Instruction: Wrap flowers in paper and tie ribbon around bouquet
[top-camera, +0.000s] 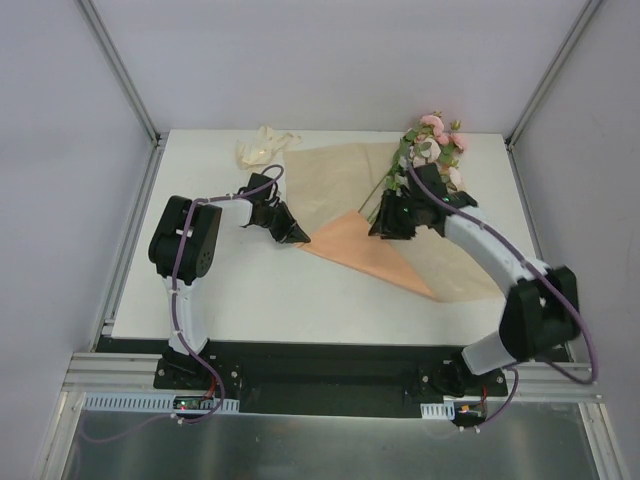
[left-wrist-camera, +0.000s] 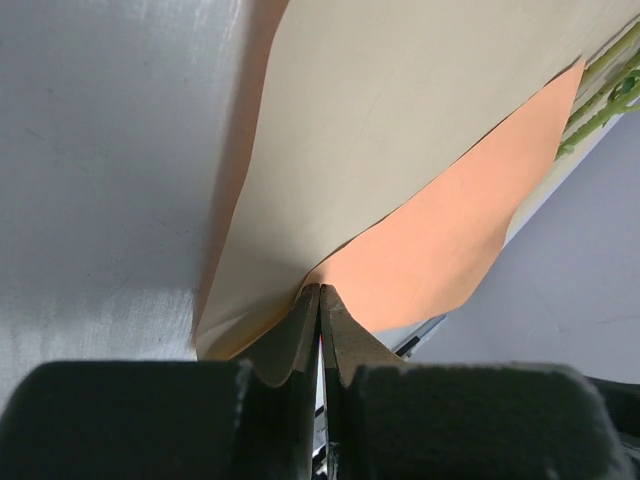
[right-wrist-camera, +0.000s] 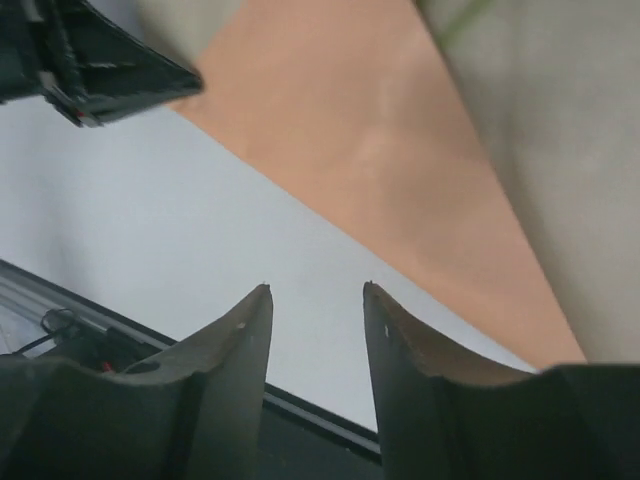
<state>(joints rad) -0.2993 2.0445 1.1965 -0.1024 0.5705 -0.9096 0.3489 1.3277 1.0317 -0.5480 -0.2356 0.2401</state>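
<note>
The left gripper (left-wrist-camera: 320, 298) has its two dark fingers pressed flat together, and their tips meet right at a fold of the paper (left-wrist-camera: 400, 110), which they seem to pinch. Its tan face rises to the top and its peach-orange face spreads right. Thin green flower stems (left-wrist-camera: 603, 95) show at the upper right edge, and the white table (left-wrist-camera: 100, 200) lies on the left.

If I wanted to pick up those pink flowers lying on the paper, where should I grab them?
Probably the bare green stems, not the blooms. The flowers lie flat, stems on the paper and pointing towards the arms, so come down from above with jaws straddling the stems. They are thin and bunched; the blooms look soft and bulky. The open right gripper is nearest.
</note>
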